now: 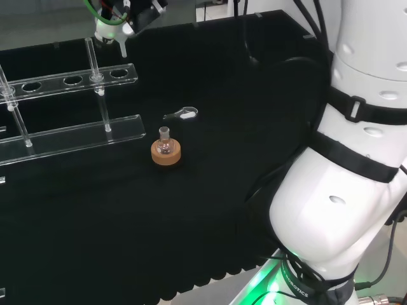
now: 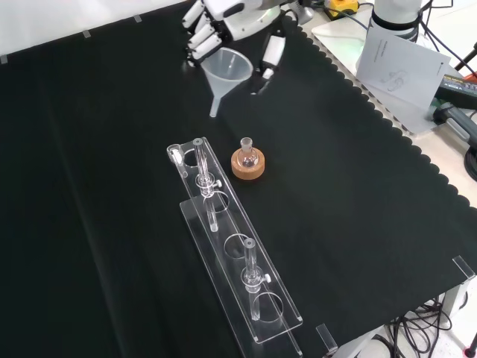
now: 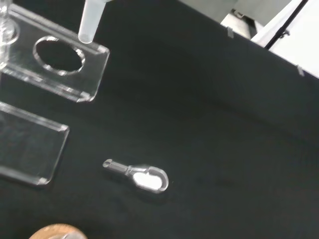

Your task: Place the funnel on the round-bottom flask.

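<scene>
On the black cloth [image 2: 358, 224] of the bench, seen from the front, a clear plastic rack [image 2: 237, 257] with round holes and upright posts lies nearest the camera, running diagonally away toward the view's upper left. Just beyond its far end the small round-bottom flask [image 2: 247, 156] stands upright on a cork ring [image 2: 247, 167], its short open neck pointing up and nothing resting on it. Farther off, at the top of the front view, the hand [image 2: 223, 22] holds the clear funnel [image 2: 225, 74] in the air, its fingers [image 2: 200, 37] curled around the wide rim while the stem points down and slightly left, well apart from the flask. In the head view the funnel's stem hangs above the far end of the rack, to the left of and beyond the flask on its cork ring, and a small glass stopper [image 1: 182, 114] lies on its side on the cloth just behind the flask. The wrist view shows the stopper flat on the cloth, with the funnel's stem at the rack's edge, beside the end hole.
</scene>
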Robot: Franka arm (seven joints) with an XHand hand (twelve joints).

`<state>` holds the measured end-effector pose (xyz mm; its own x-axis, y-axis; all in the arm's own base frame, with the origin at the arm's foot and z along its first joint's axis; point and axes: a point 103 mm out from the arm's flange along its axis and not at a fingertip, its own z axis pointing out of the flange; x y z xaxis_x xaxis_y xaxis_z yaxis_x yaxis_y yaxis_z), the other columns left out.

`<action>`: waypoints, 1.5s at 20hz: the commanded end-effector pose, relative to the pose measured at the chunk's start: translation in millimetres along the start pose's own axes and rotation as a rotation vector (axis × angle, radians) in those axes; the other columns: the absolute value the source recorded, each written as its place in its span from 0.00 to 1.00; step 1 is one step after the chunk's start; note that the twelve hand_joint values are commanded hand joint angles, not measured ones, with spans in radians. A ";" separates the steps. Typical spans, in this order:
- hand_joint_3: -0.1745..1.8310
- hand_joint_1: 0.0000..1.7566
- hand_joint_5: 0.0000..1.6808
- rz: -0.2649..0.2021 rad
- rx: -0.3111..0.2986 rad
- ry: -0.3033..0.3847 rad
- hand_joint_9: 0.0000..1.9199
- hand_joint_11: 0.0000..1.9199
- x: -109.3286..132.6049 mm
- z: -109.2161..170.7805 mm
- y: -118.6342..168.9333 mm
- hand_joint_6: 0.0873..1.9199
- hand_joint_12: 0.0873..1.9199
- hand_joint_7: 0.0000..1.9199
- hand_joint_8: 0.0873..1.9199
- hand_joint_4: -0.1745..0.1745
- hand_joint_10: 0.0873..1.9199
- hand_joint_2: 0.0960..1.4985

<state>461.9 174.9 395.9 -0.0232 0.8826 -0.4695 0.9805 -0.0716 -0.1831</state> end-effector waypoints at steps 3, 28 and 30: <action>0.32 0.37 0.29 0.035 0.041 -0.024 0.52 0.34 4.7 24.2 -52.1 0.29 0.62 0.35 0.46 0.21 0.41 0.53; 0.33 0.37 0.28 -0.002 0.180 -0.029 0.51 0.33 32.6 118.8 -59.7 0.28 0.63 0.34 0.45 0.22 0.40 0.52; 0.33 0.37 0.28 -0.004 0.190 -0.028 0.51 0.33 33.3 124.0 -58.2 0.28 0.63 0.33 0.45 0.22 0.40 0.52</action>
<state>379.1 155.6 298.6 -0.0388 0.8662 -0.4982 0.9351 -0.1443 -0.3237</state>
